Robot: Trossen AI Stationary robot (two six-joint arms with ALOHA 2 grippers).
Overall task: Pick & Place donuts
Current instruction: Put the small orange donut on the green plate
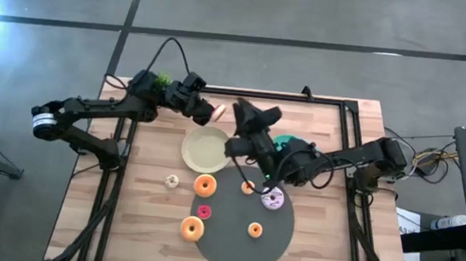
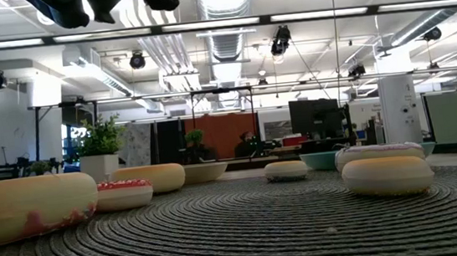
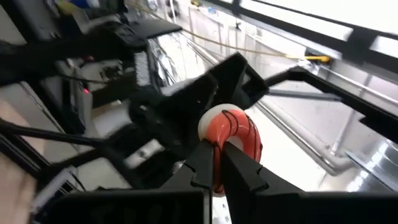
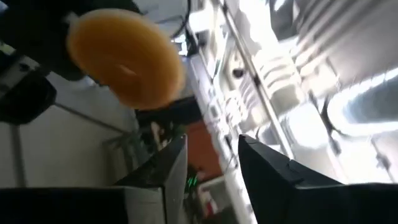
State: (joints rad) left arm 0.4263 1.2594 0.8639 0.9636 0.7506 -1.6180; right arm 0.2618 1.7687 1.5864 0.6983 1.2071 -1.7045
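Note:
My left gripper (image 1: 209,110) is above the table's far edge, past the cream plate (image 1: 206,148), shut on a pink-red-iced donut (image 1: 218,112). My right gripper (image 1: 237,114) is open beside it and faces it. In the right wrist view the donut (image 4: 124,59) lies beyond the open fingers (image 4: 211,149), apart from them. Several more donuts lie flat on the grey mat (image 1: 244,234): orange (image 1: 204,185), lilac-white (image 1: 272,200), pink (image 1: 204,211), another orange (image 1: 192,228) and two mini orange ones. A small cream donut (image 1: 172,181) sits on the wood. My left gripper (image 3: 222,149) pinches the pink-red donut between its two fingers, on the near part of the ring (image 3: 225,140). The donut stands on edge past the fingertips, with pink-red icing and cream underside both showing. It is lifted clear of the table.
A teal plate (image 1: 284,141) lies partly under the right arm. The black frame rail (image 1: 322,100) runs along the far edge. In the low view the donuts (image 2: 384,173) ring the mat (image 2: 247,235), and an arm (image 2: 107,1) hangs overhead. Bare wood shows at the near left.

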